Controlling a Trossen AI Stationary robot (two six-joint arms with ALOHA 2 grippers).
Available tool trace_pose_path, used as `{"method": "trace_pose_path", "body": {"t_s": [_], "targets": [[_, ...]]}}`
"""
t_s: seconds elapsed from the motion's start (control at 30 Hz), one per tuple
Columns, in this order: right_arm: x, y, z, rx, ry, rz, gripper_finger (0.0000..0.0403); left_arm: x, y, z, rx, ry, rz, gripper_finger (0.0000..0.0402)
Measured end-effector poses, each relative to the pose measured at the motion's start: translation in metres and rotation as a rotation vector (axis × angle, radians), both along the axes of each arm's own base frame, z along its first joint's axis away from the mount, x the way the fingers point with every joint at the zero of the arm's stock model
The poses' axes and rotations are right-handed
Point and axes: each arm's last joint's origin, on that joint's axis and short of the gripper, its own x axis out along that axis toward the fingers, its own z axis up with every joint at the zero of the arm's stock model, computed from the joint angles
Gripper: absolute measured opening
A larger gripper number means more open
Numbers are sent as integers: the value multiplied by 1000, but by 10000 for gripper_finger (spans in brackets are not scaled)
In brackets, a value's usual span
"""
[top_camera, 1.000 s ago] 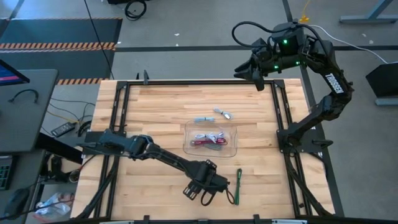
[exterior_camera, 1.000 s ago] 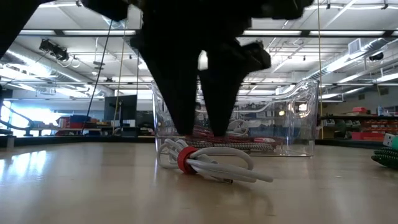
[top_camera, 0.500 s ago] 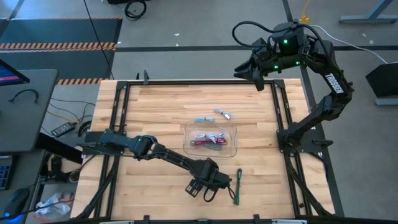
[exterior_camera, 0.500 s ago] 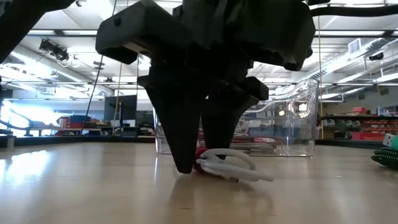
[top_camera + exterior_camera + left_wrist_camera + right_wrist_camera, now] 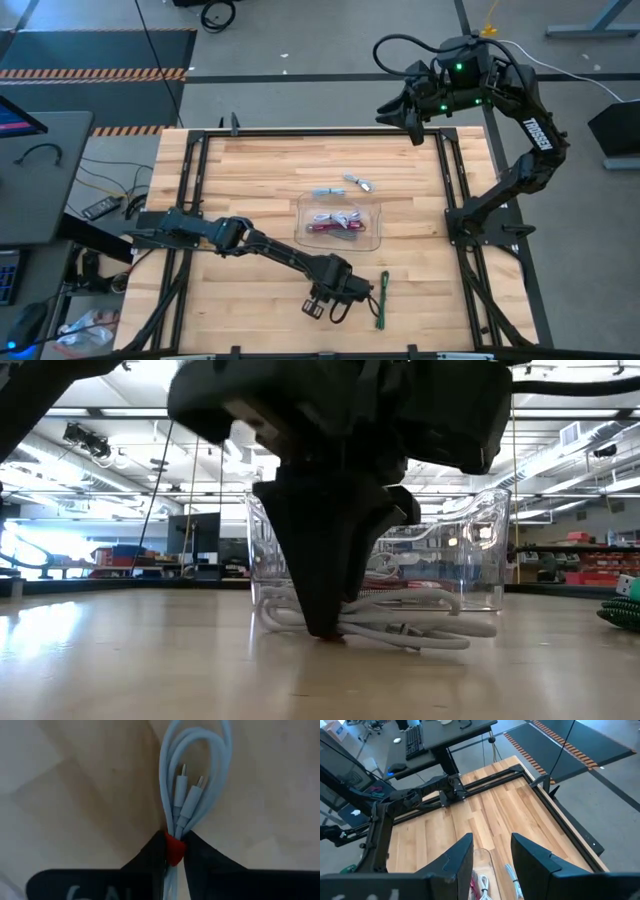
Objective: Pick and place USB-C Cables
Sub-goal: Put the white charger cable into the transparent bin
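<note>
A pale white cable bundle [image 5: 192, 780] with a red tie lies on the wood near the table's near edge. My left gripper [image 5: 174, 856] stands over it, shut on it; it also shows in the high view [image 5: 332, 300] and the low view [image 5: 325, 622]. A green cable [image 5: 382, 298] lies just right of it. A grey-blue cable [image 5: 322, 191] and a silver-white one [image 5: 360, 182] lie beyond the clear tray [image 5: 368, 205], which holds dark red and white cables [image 5: 335, 224]. My right gripper [image 5: 492, 852] is open, high over the far right corner. My left gripper pinches the bundle at its red tie [image 5: 174, 846] between its two fingertips [image 5: 197, 855]. The fingers come from above, pointing down, and lie across the strands. The bundle lies on the table [image 5: 430, 632], its looped end with both plugs stretching away past the fingers.
Black frame rails [image 5: 190, 200] run along the table's left and right sides. Bare wood [image 5: 250, 180] lies left of the tray. The right arm's base [image 5: 470, 220] stands at the right rail.
My left gripper has come down onto the white bundle and shut on it at the red tie. The bundle has shifted on the table, its strands now stretching farther out to one side of the fingers.
</note>
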Motion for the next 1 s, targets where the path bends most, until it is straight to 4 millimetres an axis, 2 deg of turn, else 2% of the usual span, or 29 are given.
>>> {"method": "trace_pose_path", "body": {"t_s": [0.17,0.3,0.43,0.57,0.73,0.83,1.0], "targets": [[0,0,0,16,-2,-8,138,-4,-4,10,-44,10,55,46],[0,0,0,34,-3,-19,138,-12,-10,43,-88,-40,64,46],[0,0,0,56,-5,-32,138,-22,-7,82,-117,-103,91,46],[0,0,0,64,-6,-36,138,-35,7,134,-113,-236,167,46],[0,0,0,76,-10,-43,138,-51,31,185,-28,-418,254,46],[0,0,0,74,-13,-43,138,-57,52,205,-20,-472,302,46],[0,0,1,47,-12,-29,138,-54,89,214,18,-490,324,46]]}}
